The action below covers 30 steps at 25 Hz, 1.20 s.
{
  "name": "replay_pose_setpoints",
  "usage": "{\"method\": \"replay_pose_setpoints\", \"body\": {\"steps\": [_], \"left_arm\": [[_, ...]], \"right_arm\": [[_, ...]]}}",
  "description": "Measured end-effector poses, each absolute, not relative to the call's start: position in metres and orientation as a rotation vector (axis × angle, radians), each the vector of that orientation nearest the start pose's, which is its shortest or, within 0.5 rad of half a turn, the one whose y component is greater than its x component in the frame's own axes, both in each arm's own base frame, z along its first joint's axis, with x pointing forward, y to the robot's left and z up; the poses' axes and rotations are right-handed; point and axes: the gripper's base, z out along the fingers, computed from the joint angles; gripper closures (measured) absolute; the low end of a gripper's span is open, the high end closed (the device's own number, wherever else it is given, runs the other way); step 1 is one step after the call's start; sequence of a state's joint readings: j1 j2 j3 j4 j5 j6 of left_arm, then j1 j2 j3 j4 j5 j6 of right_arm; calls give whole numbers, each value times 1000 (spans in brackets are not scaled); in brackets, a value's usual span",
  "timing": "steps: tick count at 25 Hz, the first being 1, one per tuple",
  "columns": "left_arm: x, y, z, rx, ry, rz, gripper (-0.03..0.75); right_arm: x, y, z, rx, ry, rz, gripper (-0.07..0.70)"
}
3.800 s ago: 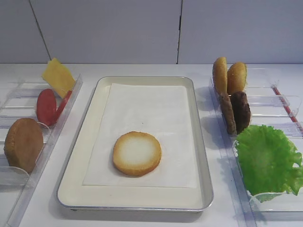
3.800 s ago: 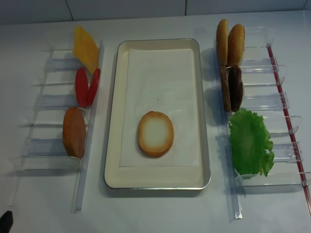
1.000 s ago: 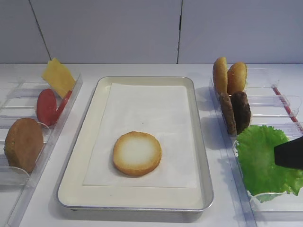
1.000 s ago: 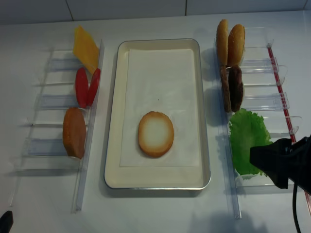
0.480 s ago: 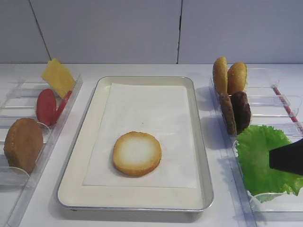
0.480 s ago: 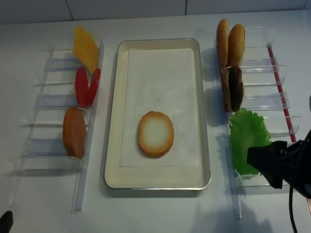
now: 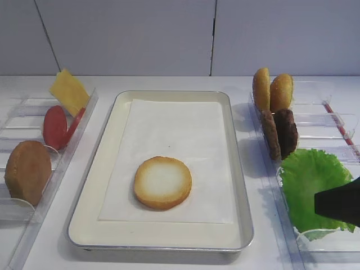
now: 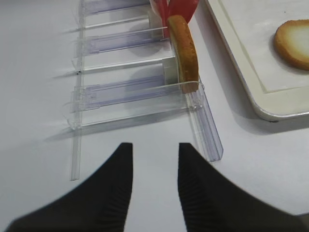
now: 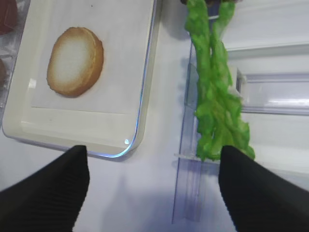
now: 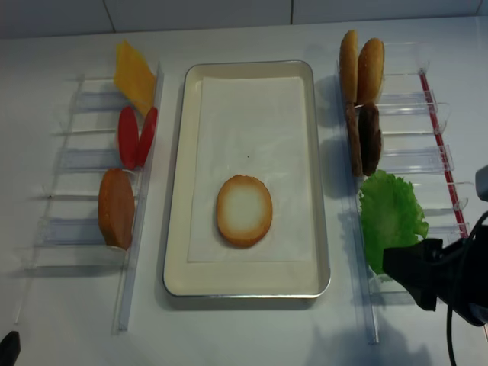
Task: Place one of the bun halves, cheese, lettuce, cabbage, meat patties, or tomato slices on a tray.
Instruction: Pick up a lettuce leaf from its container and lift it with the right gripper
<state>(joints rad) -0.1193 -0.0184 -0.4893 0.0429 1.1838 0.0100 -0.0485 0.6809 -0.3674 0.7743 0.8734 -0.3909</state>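
On smooth cream tray (image 7: 90, 194), round pale-faced bun half (image 7: 162, 182); frilly lettuce (image 7: 308, 185) nearby

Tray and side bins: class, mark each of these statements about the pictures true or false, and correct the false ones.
1. A bun half lies cut face up on the tray. True.
2. The right hand is shut on the lettuce. False: its jaws are open and hold nothing.
3. The cheese lies on the tray. False: it stands in the left bin.
4. The meat patties stand on edge between the lettuce and two bun pieces. True.
5. The left hand holds nothing. True.
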Motion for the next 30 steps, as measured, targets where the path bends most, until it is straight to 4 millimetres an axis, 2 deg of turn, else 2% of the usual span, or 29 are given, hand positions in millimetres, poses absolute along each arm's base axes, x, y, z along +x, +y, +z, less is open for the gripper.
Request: {"method": "replay_pose_setpoints", "body": {"steps": [9,18,22,30], "left_arm": [[-12,5,265,134,2155,-11,501],[-12,5,265,134,2155,-11,501],[-12,5,265,134,2155,-11,501],[-12,5,265,134,2155,-11,501]], "right_arm": [[106,44,236,33,2411,766,69],[123,45,226,50,2463,808,70],[128,48,226,54,2438,859,100],[138,45,220,55,2437,806,138]]}}
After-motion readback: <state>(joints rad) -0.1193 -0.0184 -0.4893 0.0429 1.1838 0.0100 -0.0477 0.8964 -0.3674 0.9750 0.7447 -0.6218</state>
